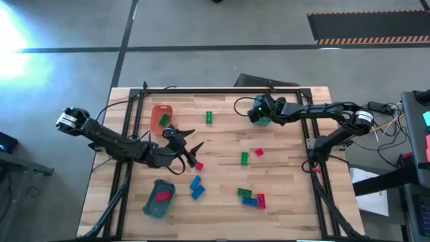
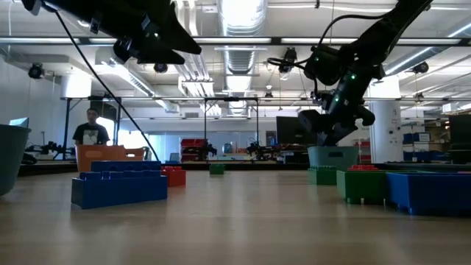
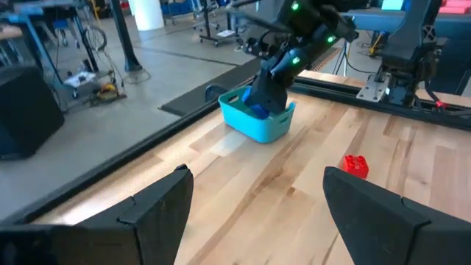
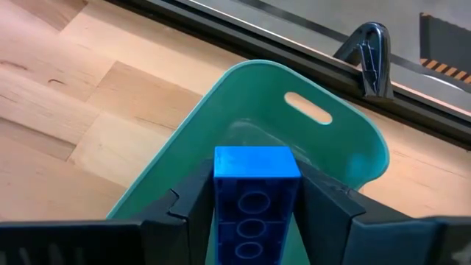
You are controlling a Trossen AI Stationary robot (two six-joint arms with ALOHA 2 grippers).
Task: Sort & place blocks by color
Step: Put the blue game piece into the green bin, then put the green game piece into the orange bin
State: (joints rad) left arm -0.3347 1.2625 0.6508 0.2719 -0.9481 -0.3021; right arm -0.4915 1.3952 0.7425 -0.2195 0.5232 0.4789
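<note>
Right wrist view: right pincer [image 4: 256, 221] flanks blue block [image 4: 257, 200] inside tray rim [image 4: 353, 140].

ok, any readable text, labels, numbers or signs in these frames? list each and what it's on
None readable.
Blue block between the right gripper's fingers, over the teal tray: plain, no lettering.
Hazard-striped floor mat: stripes only, no words.
Background shelves and bins in the low view: too small to read.

three trays [image 1: 161, 116], about twelve blocks [image 1: 195, 182]

Glossy plastic blue brick [image 4: 257, 199], smooth wooden table [image 4: 66, 96].
</note>
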